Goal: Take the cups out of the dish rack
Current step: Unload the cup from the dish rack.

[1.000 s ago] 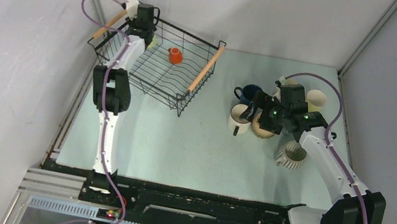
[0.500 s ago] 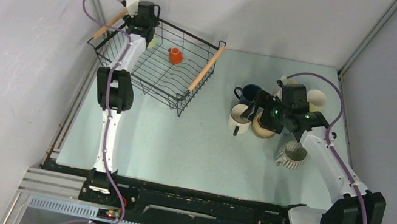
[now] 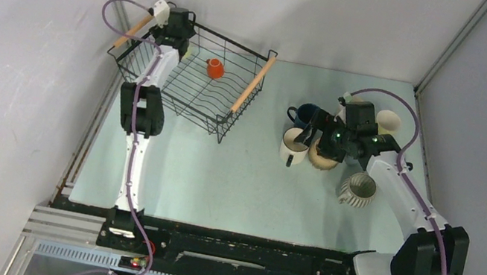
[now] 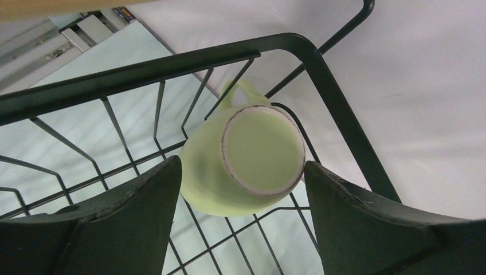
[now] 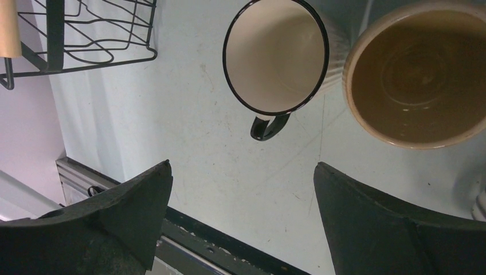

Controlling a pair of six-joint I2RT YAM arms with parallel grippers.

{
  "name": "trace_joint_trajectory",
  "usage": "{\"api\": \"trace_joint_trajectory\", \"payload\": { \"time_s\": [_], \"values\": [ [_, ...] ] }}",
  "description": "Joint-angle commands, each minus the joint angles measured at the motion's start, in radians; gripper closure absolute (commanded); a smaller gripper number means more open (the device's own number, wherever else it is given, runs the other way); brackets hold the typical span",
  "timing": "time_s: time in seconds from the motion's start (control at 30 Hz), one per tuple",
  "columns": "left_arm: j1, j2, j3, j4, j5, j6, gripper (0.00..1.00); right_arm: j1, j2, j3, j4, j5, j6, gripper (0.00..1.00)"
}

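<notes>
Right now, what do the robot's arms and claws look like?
Both the left arm and right arm are slim white tubes with chunky black joints. A purple cable loops along each one. Tiny green lights glow near the right wrist. The left claw and right claw each have two dark, wedge-shaped fingers.

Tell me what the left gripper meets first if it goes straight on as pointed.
Most likely the pale green cup, centred ahead of the left gripper, whose jaws stand open, in a corner of the dish rack. How far off is unclear.
</notes>
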State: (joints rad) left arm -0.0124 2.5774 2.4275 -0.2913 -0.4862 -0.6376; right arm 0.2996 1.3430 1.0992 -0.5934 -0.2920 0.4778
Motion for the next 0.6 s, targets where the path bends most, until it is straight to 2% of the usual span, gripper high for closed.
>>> {"api": "trace_joint_trajectory", "payload": {
  "time_s": [0.0, 0.23, 0.33, 0.57],
  "values": [
    [0.009, 0.026, 0.076, 0.044, 0.011, -0.044, 0.15, -0.009, 0.018, 0.001, 0.048, -0.034, -0.008, 0.0],
    [0.009, 0.046, 0.08, 0.041, 0.046, -0.091, 0.15, -0.018, 0.034, 0.0, 0.073, -0.066, -0.001, 0.0],
    [0.009, 0.05, 0.079, 0.04, 0.06, -0.101, 0.2, -0.023, 0.039, 0.001, 0.079, -0.08, 0.005, 0.0],
    [0.009, 0.036, 0.06, 0.027, 0.07, -0.112, 0.49, -0.024, 0.048, 0.0, 0.073, -0.085, 0.0, 0.0]
  ]
}}
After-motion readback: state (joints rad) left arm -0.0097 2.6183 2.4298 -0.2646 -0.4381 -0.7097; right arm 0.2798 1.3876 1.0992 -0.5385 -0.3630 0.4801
